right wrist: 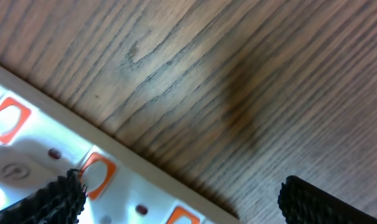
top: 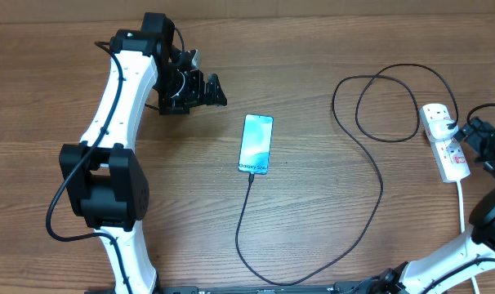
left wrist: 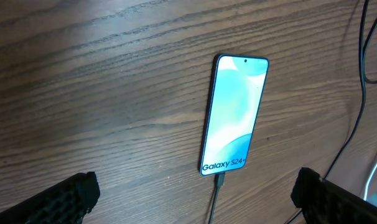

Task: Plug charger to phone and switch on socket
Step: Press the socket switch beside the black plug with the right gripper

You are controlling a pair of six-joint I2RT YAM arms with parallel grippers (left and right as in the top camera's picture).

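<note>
The phone (top: 256, 144) lies flat mid-table with its teal screen lit; its "Galaxy S24" end (left wrist: 223, 165) points toward the front edge. The charger's black cable (top: 246, 220) is plugged into that end (left wrist: 219, 182), then loops right and back to the socket (top: 444, 140), a white power strip at the far right. My left gripper (top: 207, 90) hovers open up-left of the phone, with nothing between its fingers (left wrist: 58, 202). My right gripper (top: 476, 139) stands open right beside the socket, one finger (right wrist: 48, 199) over its white face and orange-ringed switches (right wrist: 95, 174).
The socket's thick white cord (top: 462, 204) runs toward the front edge at the right. The black cable makes wide loops (top: 378, 98) between phone and socket. Bare wood table (top: 329, 49) lies behind the phone.
</note>
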